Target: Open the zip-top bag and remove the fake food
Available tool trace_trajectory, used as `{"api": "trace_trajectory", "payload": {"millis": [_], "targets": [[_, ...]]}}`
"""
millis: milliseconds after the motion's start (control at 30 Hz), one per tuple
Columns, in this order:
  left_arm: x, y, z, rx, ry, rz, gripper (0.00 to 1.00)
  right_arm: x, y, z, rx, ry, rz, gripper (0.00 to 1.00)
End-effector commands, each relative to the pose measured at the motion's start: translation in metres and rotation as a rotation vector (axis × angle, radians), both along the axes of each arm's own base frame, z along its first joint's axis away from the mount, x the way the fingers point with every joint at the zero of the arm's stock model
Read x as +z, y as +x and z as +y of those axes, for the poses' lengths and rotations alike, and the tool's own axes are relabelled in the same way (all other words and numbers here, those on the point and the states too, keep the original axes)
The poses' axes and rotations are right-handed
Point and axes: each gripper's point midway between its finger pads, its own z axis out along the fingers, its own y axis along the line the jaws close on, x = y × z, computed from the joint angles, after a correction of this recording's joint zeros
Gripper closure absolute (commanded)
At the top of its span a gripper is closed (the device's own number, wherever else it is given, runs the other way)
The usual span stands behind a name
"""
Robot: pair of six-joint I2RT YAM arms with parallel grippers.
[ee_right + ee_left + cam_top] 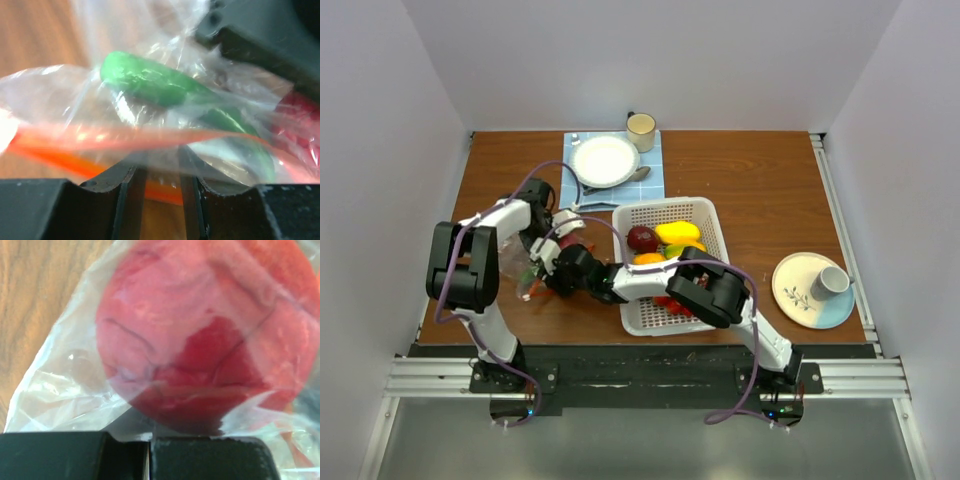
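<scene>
The zip-top bag [525, 272] lies on the wooden table left of the white basket [638, 318]. My left gripper [568, 226] is at its far end, and in the left wrist view it [150, 440] is shut on the clear film under a round red fruit [210, 340] inside the bag. My right gripper [548, 268] reaches in from the basket side. In the right wrist view it [163, 170] is partly open and opening, its fingertips in the bag's mouth between the orange-red zip strips [75, 140]. A green piece [150, 80] and a red piece [300, 120] lie inside the bag.
The basket holds maroon [642, 238], yellow [677, 232], orange [648, 259] and red [675, 303] fake food. A white plate [604, 160] on a blue mat, a spoon and a cup [641, 130] stand behind. A saucer [800, 295] with a mug [831, 282] is at the right.
</scene>
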Motion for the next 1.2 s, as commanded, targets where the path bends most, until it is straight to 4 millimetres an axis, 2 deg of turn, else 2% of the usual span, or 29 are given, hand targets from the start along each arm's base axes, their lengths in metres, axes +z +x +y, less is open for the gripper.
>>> {"api": "trace_trajectory", "payload": {"millis": [0, 33, 100, 133, 167, 233, 300, 333, 400, 467, 533, 567, 700, 800, 967, 1067, 1167], "targets": [[-0.043, -0.087, -0.028, 0.031, -0.156, 0.328, 1.0, 0.024, -0.018, -0.013, -0.003, 0.018, 0.014, 0.63], [-0.044, -0.089, -0.026, 0.031, -0.148, 0.325, 1.0, 0.028, -0.016, -0.017, -0.019, 0.029, -0.007, 0.53], [-0.047, -0.09, -0.023, 0.032, -0.131, 0.318, 1.0, 0.048, -0.008, -0.023, -0.057, 0.061, -0.091, 0.43], [-0.05, -0.093, -0.021, 0.031, -0.124, 0.329, 1.0, 0.062, -0.003, -0.025, -0.08, 0.097, -0.135, 0.32], [-0.051, -0.095, -0.021, 0.03, -0.12, 0.335, 1.0, 0.068, 0.002, -0.027, -0.092, 0.096, -0.18, 0.27], [-0.052, -0.097, -0.02, 0.031, -0.115, 0.347, 1.0, 0.074, 0.013, -0.028, -0.132, 0.103, -0.242, 0.15], [-0.049, -0.1, -0.022, 0.028, -0.13, 0.364, 1.0, 0.083, 0.023, -0.023, -0.146, 0.109, -0.283, 0.1], [-0.047, -0.098, -0.024, 0.026, -0.14, 0.36, 1.0, 0.072, 0.026, -0.021, -0.146, 0.087, -0.279, 0.08], [-0.043, -0.099, -0.028, 0.012, -0.159, 0.375, 1.0, 0.076, 0.035, -0.015, -0.158, 0.102, -0.277, 0.06], [-0.04, -0.102, -0.03, -0.006, -0.175, 0.397, 1.0, 0.068, 0.04, -0.012, -0.169, 0.101, -0.259, 0.05], [-0.036, -0.109, -0.035, -0.017, -0.206, 0.444, 1.0, 0.073, 0.045, -0.006, -0.173, 0.117, -0.252, 0.04], [-0.034, -0.111, -0.037, -0.033, -0.218, 0.456, 1.0, 0.068, 0.046, -0.004, -0.18, 0.115, -0.241, 0.03], [-0.025, -0.12, -0.047, -0.067, -0.281, 0.518, 1.0, 0.067, 0.048, 0.002, -0.174, 0.122, -0.242, 0.02], [-0.024, -0.124, -0.048, -0.091, -0.288, 0.524, 1.0, 0.059, 0.055, -0.002, -0.186, 0.095, -0.247, 0.01], [-0.031, -0.135, -0.039, -0.114, -0.246, 0.558, 1.0, 0.046, 0.07, -0.021, -0.232, 0.046, -0.262, 0.01], [-0.033, -0.138, -0.039, -0.114, -0.244, 0.57, 1.0, 0.039, 0.069, -0.026, -0.221, 0.032, -0.24, 0.01], [-0.032, -0.132, -0.041, -0.115, -0.254, 0.555, 1.0, 0.03, 0.063, -0.026, -0.19, 0.009, -0.204, 0.04]]}}
